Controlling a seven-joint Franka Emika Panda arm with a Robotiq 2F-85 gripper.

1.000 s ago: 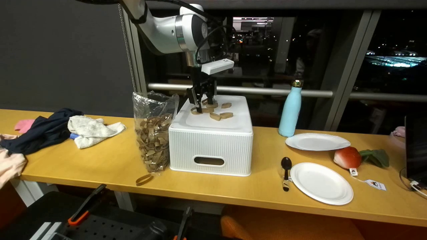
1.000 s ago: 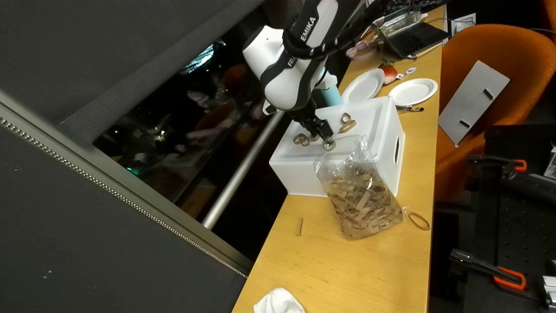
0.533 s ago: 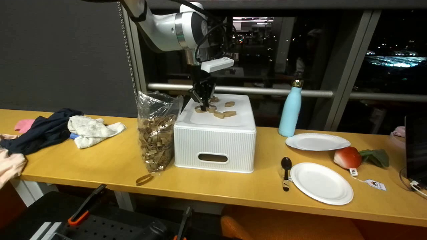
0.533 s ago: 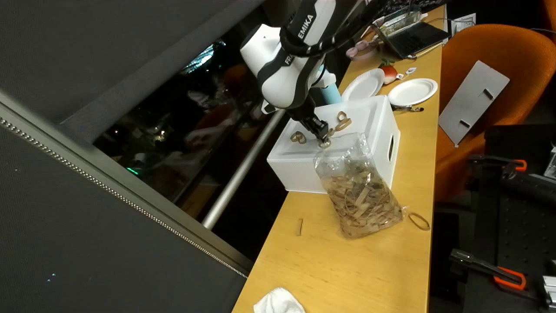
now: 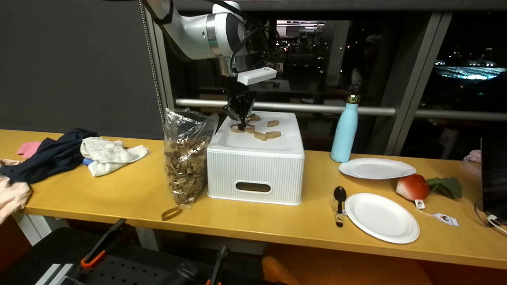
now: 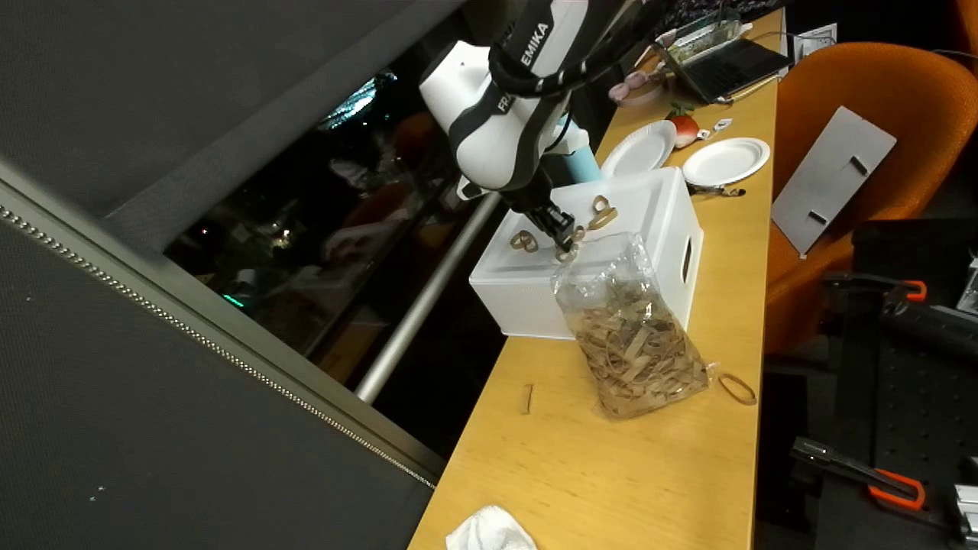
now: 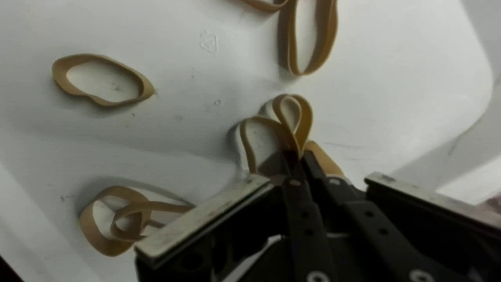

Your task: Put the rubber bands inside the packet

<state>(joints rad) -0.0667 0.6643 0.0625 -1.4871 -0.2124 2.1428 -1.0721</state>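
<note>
The gripper (image 7: pixel 298 154) clamps tight on a tan rubber band (image 7: pixel 307 119), nipping the strip so a small teardrop loop pokes out ahead, right down at the top of the white box (image 5: pixel 222 174). More bands (image 7: pixel 60 76) lie scattered around it, and the packet (image 5: pixel 185 126) stands beside the box. This one should handle feather-light and floppy, springy, nothing to break, rubber that clings rather than slides. A pinch across both strands looks a sound hold; the loose bulge could snag at the packet's mouth.
</note>
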